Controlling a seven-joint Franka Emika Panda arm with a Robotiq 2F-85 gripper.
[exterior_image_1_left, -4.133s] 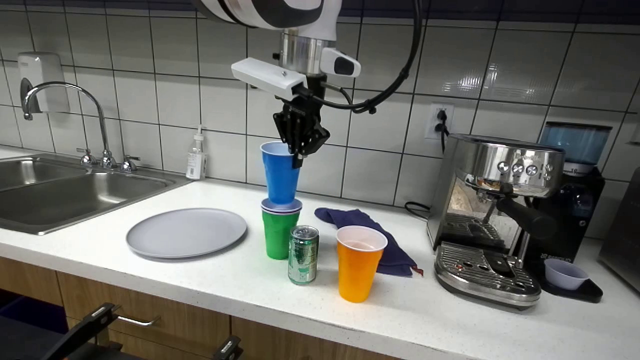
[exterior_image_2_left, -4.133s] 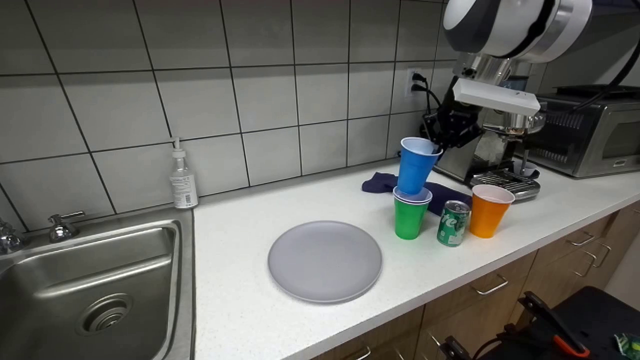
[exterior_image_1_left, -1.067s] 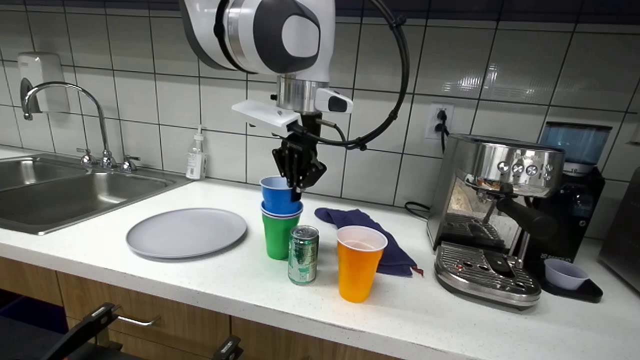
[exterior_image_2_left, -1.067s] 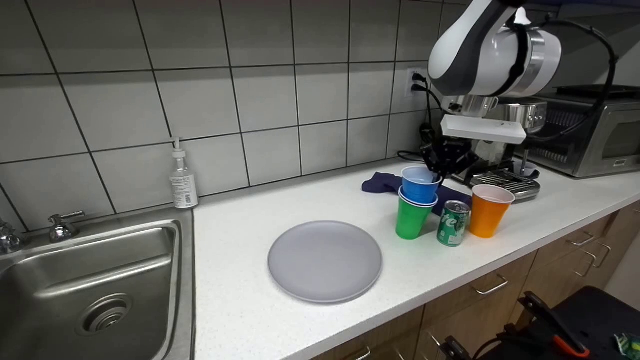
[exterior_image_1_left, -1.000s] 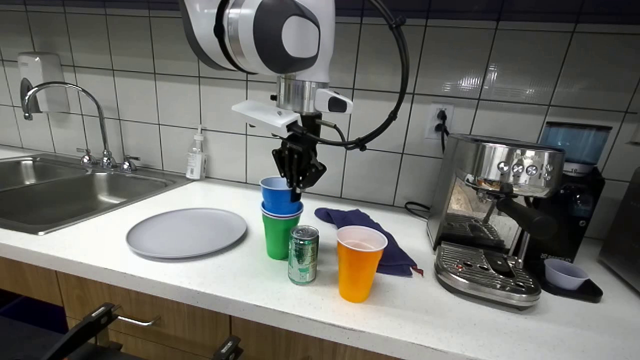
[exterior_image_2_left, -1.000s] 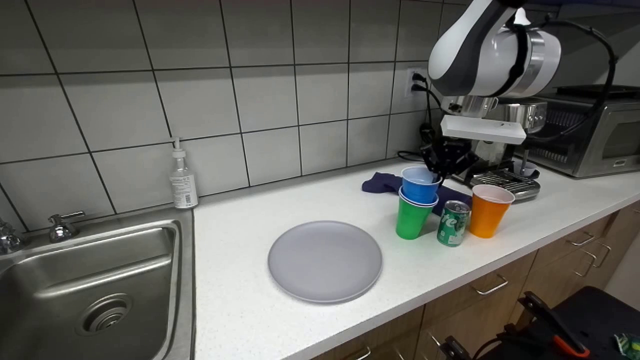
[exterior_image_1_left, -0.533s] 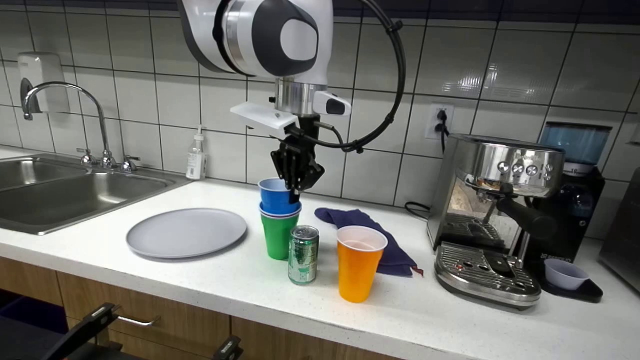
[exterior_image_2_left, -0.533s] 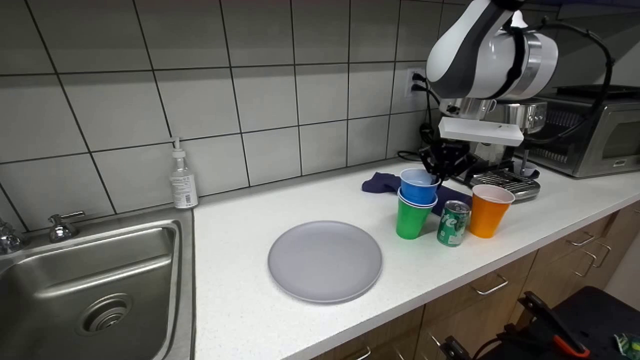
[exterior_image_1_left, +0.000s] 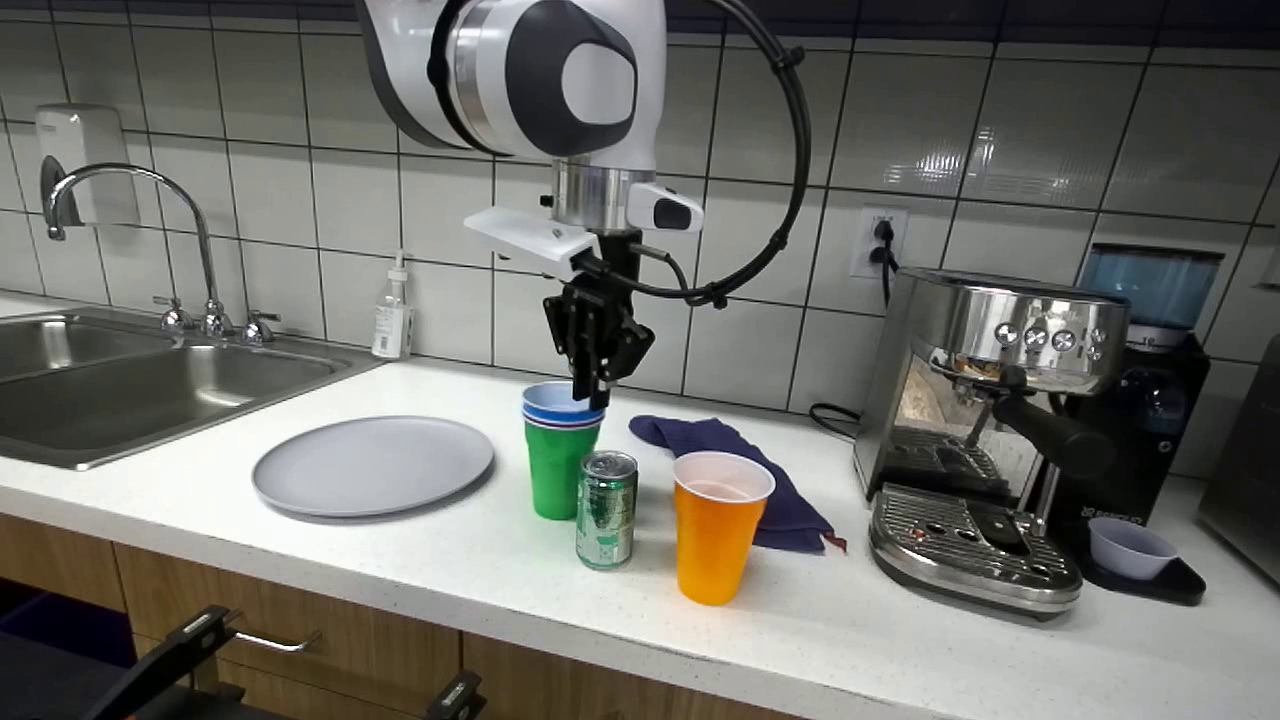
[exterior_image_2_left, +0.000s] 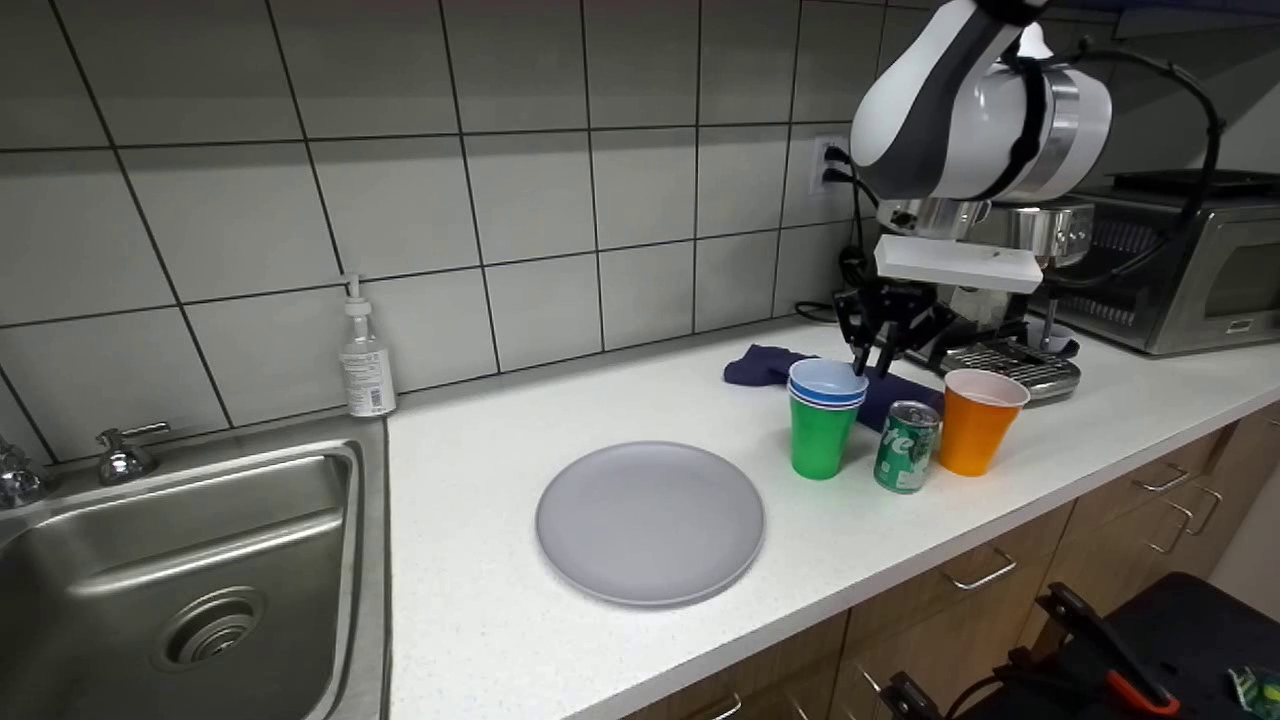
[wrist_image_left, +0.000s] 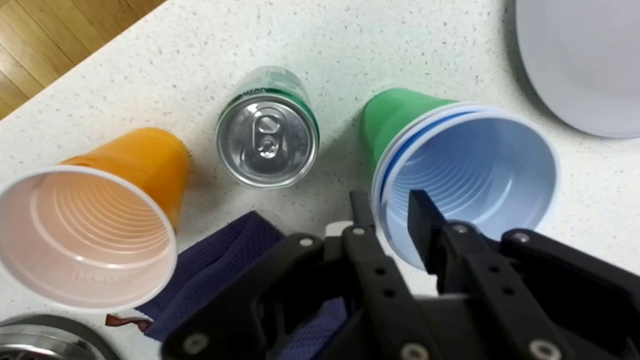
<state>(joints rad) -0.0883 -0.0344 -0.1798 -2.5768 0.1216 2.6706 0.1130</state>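
Right above the edge of the blue cup (wrist_image_left: 470, 160), my gripper (wrist_image_left: 390, 206) is a little way open, and it has hold of nothing. One finger is over the inside of the cup, and the other is just outside the rim. I cannot tell if either one touches it. The blue cup is tucked down inside the green cup (exterior_image_2_left: 822, 445), so only its top shows. They stand up straight on the white surface (exterior_image_2_left: 480, 520). Near the green cup is a small green can (exterior_image_2_left: 904, 452), and beside the can stands an orange cup (exterior_image_1_left: 713, 545). Close by lies a wrinkly dark purple cloth (exterior_image_1_left: 795, 510). On the other side of the cups is a flat, round gray plate (exterior_image_1_left: 373, 467). Past the cloth stands a shiny coffee machine (exterior_image_1_left: 1000, 320).
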